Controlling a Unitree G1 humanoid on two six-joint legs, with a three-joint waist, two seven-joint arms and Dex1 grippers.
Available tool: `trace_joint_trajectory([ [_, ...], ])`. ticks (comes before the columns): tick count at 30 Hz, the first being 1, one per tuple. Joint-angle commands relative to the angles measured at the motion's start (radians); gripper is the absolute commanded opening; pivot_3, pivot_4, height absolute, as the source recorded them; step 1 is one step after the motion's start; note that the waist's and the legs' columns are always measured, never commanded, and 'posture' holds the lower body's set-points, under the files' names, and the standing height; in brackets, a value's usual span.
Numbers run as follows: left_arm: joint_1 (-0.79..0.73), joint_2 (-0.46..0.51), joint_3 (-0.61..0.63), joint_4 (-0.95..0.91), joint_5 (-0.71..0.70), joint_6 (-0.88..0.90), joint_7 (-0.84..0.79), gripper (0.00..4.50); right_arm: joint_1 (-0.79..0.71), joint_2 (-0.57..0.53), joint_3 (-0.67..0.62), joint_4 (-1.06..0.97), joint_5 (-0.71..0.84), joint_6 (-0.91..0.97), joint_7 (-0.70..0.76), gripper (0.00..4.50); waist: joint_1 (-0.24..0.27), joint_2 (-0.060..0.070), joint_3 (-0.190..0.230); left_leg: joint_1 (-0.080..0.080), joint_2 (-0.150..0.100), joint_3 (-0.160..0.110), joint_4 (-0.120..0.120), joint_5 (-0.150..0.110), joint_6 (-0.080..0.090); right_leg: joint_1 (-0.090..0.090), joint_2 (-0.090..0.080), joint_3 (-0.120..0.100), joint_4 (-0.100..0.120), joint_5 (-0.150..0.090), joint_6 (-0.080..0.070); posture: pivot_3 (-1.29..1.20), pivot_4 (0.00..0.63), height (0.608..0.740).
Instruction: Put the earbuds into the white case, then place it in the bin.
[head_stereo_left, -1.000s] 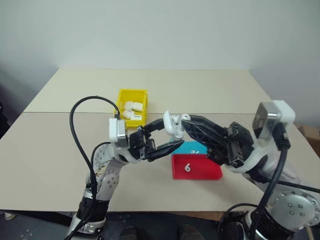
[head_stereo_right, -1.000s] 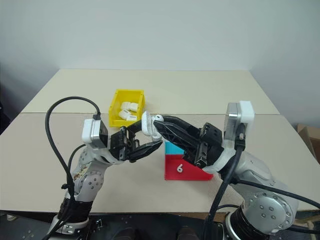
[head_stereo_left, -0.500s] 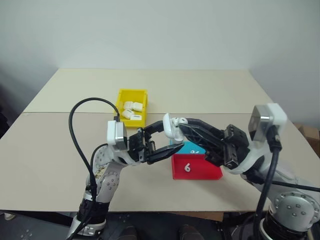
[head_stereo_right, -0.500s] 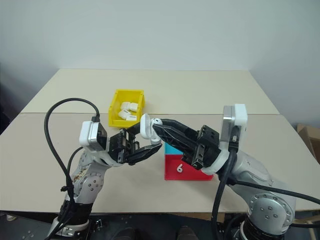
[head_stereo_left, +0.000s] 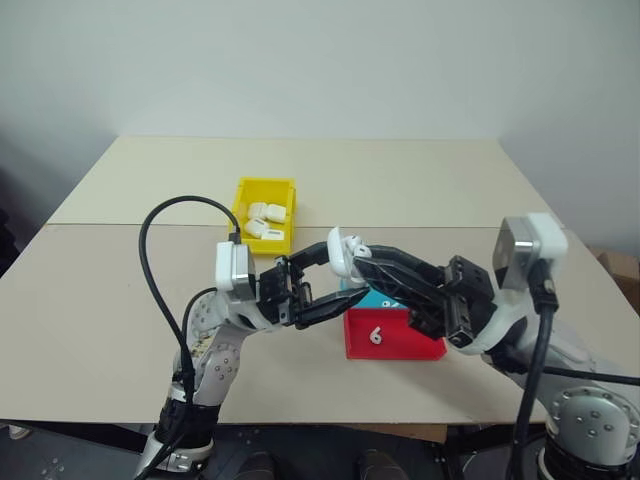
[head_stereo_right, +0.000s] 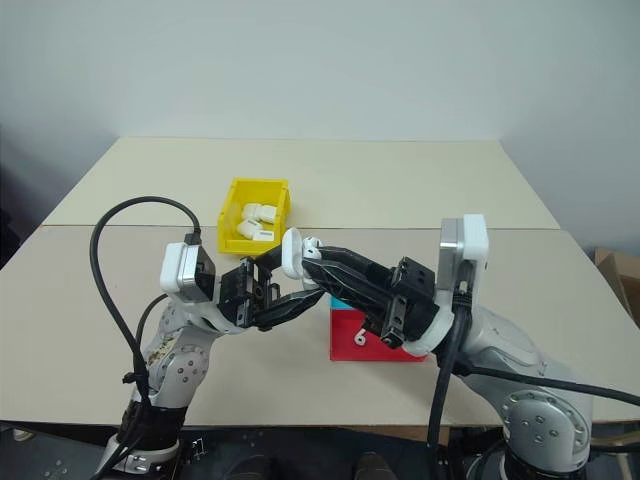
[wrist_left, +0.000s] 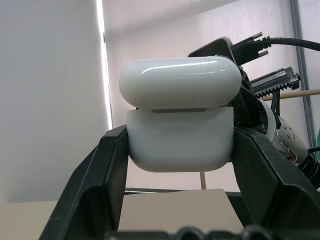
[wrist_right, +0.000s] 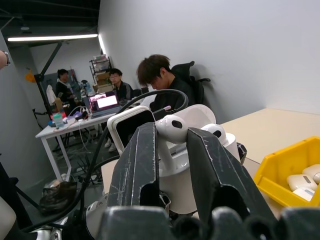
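Note:
My left gripper (head_stereo_left: 336, 272) is shut on the white case (head_stereo_left: 340, 256), held up above the table with its lid flipped open. In the left wrist view the case (wrist_left: 180, 135) sits squarely between both fingers (wrist_left: 107, 170). My right gripper (head_stereo_left: 357, 252) meets it from the right, shut on an earbud (wrist_right: 172, 125) right at the case's open top. Another earbud (wrist_right: 216, 131) sits in the case beside it. The yellow bin (head_stereo_left: 264, 186) stands behind my left arm with several white cases inside.
A shallow red tray (head_stereo_left: 420, 345) lies under my right gripper with one small white earbud (head_stereo_left: 375, 336) in it. A blue tray (head_stereo_left: 388, 295) adjoins it behind. People sit at desks in the background of the right wrist view.
My right arm has dropped lower and shifted a little left, while its fingertips stay at the open case. The left gripper and the case have held still.

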Motion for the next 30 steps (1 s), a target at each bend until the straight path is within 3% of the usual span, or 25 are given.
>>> trace_joint_trajectory([
  [1, -0.008, -0.006, 0.007, -0.047, -0.010, -0.015, 0.006, 2.79, 0.014, -0.035, 0.041, -0.042, -0.052, -0.042, 0.011, 1.88, 0.000, 0.000, 0.000, 0.000, 0.000, 0.000, 0.000, 0.000, 0.000, 0.000, 0.000, 0.000, 0.000, 0.000, 0.000, 0.00, 0.150, 0.740],
  [3, -0.009, -0.007, 0.007, -0.048, -0.011, -0.015, 0.006, 2.79, 0.019, -0.045, 0.056, -0.046, -0.079, -0.058, -0.010, 2.54, 0.000, 0.000, 0.000, 0.000, 0.000, 0.000, 0.000, 0.000, 0.000, 0.000, 0.000, 0.000, 0.000, 0.000, 0.000, 0.00, 0.150, 0.740],
  [11, -0.007, 0.000, 0.009, -0.032, -0.002, -0.021, -0.004, 2.79, 0.055, -0.113, 0.016, -0.036, -0.127, -0.136, 0.024, 2.54, 0.003, 0.000, 0.000, 0.000, 0.000, 0.000, 0.000, 0.000, 0.000, 0.000, 0.000, 0.000, -0.001, 0.000, 0.000, 0.00, 0.150, 0.740],
  [15, -0.009, 0.001, 0.004, 0.004, 0.019, -0.046, -0.028, 2.79, 0.042, -0.237, -0.108, 0.043, -0.061, -0.128, 0.079, 2.54, 0.006, 0.000, 0.000, -0.001, 0.000, 0.000, 0.000, 0.000, 0.000, 0.001, 0.000, 0.000, -0.002, 0.000, 0.000, 0.00, 0.150, 0.740],
  [19, -0.024, -0.018, -0.020, 0.051, 0.041, -0.048, -0.042, 2.79, -0.141, -0.428, -0.131, 0.122, -0.017, -0.065, 0.109, 2.54, 0.001, 0.000, 0.000, 0.000, -0.001, 0.000, 0.001, 0.000, 0.000, 0.002, 0.000, 0.000, -0.002, 0.001, 0.001, 0.00, 0.150, 0.740],
  [22, -0.047, -0.040, -0.039, 0.108, 0.066, -0.079, -0.075, 2.79, -0.312, -0.530, -0.051, 0.212, -0.007, 0.006, 0.164, 1.93, 0.000, 0.000, 0.001, 0.002, 0.000, 0.000, 0.000, 0.000, 0.001, 0.003, 0.000, 0.000, -0.002, 0.001, 0.000, 0.00, 0.150, 0.740],
  [27, -0.101, -0.069, -0.049, 0.203, 0.103, -0.124, -0.107, 2.79, -0.558, -0.580, 0.135, 0.323, -0.097, 0.109, 0.253, 0.15, 0.002, 0.000, 0.001, 0.002, -0.001, 0.000, 0.000, 0.000, 0.001, 0.003, 0.000, 0.001, -0.004, 0.001, 0.000, 0.00, 0.150, 0.740],
  [30, -0.123, -0.089, -0.053, 0.258, 0.126, -0.158, -0.121, 2.79, -0.660, -0.564, 0.216, 0.351, -0.146, 0.146, 0.307, 0.02, 0.006, 0.000, 0.001, 0.000, 0.000, 0.000, 0.000, 0.000, 0.001, 0.002, 0.000, 0.000, -0.004, 0.001, 0.000, 0.00, 0.150, 0.740],
])
